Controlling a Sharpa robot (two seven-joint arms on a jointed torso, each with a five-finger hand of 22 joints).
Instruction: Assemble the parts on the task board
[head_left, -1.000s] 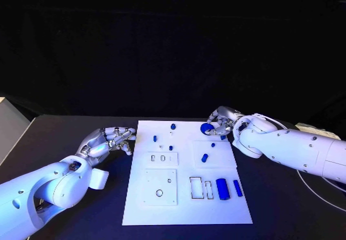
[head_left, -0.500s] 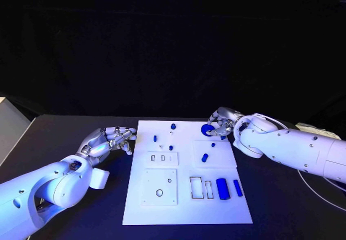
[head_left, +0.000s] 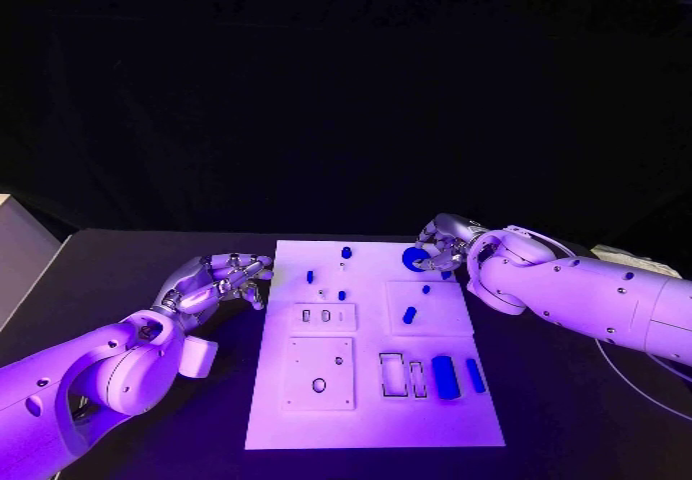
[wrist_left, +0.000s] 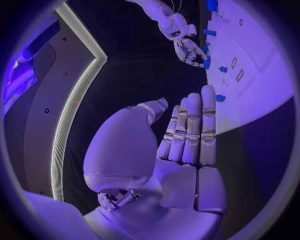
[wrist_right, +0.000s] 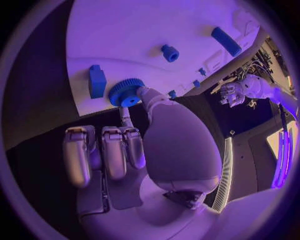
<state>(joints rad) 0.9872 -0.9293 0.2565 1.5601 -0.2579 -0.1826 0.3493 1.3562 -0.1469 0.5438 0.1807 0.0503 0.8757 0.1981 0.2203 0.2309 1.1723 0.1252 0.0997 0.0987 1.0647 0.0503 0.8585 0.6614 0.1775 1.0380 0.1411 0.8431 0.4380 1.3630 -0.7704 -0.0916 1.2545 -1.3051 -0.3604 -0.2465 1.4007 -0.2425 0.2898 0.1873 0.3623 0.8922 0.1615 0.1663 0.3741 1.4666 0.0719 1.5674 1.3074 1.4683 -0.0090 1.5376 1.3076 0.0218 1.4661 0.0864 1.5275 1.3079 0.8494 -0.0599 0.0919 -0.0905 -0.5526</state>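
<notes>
At the far right corner of the task board (head_left: 372, 420), the right hand (head_left: 444, 243) pinches a blue gear (head_left: 415, 258). The left hand (head_left: 219, 280) hovers beside the board, fingers apart, holding nothing.

1. Left hand (head_left: 219, 281) hovers just off the task board's (head_left: 372, 420) left edge, fingers apart, blocking that side approach to the upper-left slots.
2. Right hand (head_left: 440, 250) crowds the board's upper right corner, pinching a blue gear (head_left: 415, 258); a small blue block (wrist_right: 97, 81) sits just beside it.
3. Centre of the frame: low blue pegs (head_left: 342, 252) dot the upper board.
4. Lower right, two blue bars (head_left: 446, 377) lie side by side.
5. The board's bottom strip looks bare, possibly open for passage.
</notes>
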